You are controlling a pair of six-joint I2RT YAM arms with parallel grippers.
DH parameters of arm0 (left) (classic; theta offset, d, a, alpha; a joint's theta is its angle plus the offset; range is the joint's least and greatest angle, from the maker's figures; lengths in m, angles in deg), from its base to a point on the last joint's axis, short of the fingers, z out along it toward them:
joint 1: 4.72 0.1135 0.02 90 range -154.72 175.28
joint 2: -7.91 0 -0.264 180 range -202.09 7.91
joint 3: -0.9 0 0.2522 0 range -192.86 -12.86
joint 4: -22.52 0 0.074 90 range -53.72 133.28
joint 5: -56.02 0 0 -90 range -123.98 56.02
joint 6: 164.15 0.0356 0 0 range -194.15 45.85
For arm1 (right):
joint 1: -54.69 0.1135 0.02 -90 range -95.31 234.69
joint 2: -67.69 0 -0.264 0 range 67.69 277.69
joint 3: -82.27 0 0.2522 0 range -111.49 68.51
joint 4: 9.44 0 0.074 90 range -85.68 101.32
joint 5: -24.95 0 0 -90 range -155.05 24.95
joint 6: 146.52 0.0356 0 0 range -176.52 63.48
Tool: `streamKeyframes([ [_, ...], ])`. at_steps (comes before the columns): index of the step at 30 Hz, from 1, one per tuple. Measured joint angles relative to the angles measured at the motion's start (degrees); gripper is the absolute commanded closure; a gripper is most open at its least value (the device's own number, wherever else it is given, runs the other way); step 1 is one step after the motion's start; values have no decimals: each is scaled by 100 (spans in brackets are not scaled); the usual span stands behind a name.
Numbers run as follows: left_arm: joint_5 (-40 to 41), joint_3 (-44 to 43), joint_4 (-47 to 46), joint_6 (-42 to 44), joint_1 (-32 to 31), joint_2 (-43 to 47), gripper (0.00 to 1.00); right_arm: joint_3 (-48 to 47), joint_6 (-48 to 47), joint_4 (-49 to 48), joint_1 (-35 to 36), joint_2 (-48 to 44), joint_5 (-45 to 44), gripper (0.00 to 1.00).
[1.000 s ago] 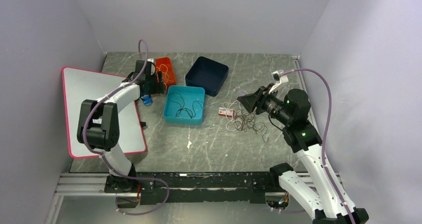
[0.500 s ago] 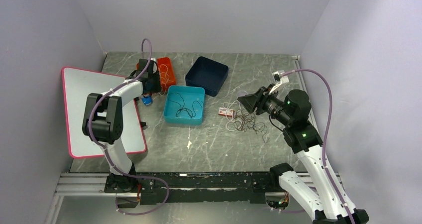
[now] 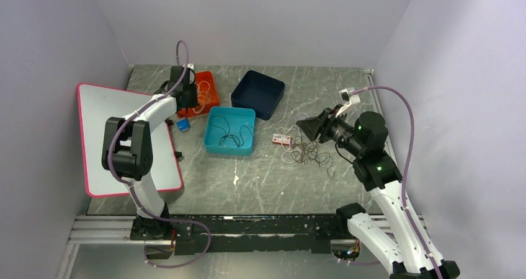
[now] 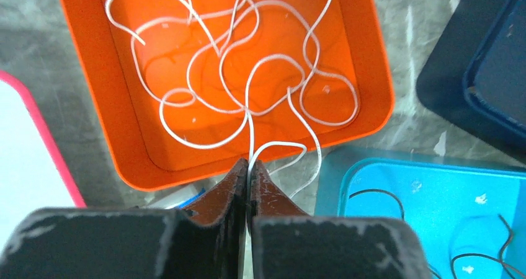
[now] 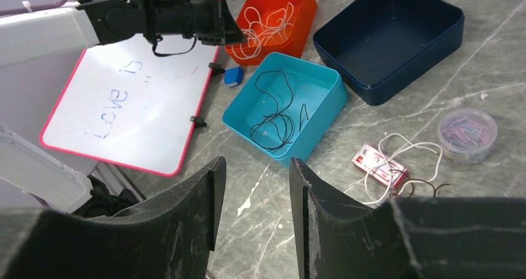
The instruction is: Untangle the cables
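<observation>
at the near right of the surface (image 3: 260, 180), the right arm rises from its base with the elbow bent. it holds the right pincer (image 5: 256, 177) above the marble, jaws apart and nothing between them. just beyond it the tangled heap (image 3: 307, 150) of thin dark and whitish cables lies loose. a small red-and-white tag (image 5: 378, 161) sits at its edge and a clear tub of clips (image 5: 467, 130) stands near. that heap looks unsorted, so i judge the task to be partway through.

farther in, the teal tray (image 5: 329, 105) holds a black cable (image 5: 276, 121) on its own. past it, the left arm stretches out over the whiteboard (image 3: 105, 124), wrist tilted down. the left pincer (image 4: 249, 170) sits just outside the near wall of the orange tray (image 4: 378, 74). its jaws are together, clamped on a strand of the white cable (image 4: 273, 93). most of that cable is coiled inside the tray, and one loop spills over the near wall.

the step in hand seems to be stowing this white cable. the next move probably calls for carrying the pinched strand over the wall and letting go inside, gently, so the coils are not dragged out. beyond, the navy tray (image 5: 384, 43) holds nothing i can see.
</observation>
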Motion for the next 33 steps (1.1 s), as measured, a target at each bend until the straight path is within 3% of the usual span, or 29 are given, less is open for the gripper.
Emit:
streamKeyframes([
  [10,-81,-1268,273,422,256,-114,93,0,0,0,0,0,0,54],
  [20,-310,-2144,273,820,522,-1410,91,0,-2,0,0,46,2,54],
  [26,-411,-2166,437,883,533,-1891,71,0,-22,2,0,66,2,54],
  [33,-411,-2124,463,907,533,-1676,48,0,-24,2,0,66,4,54],
])
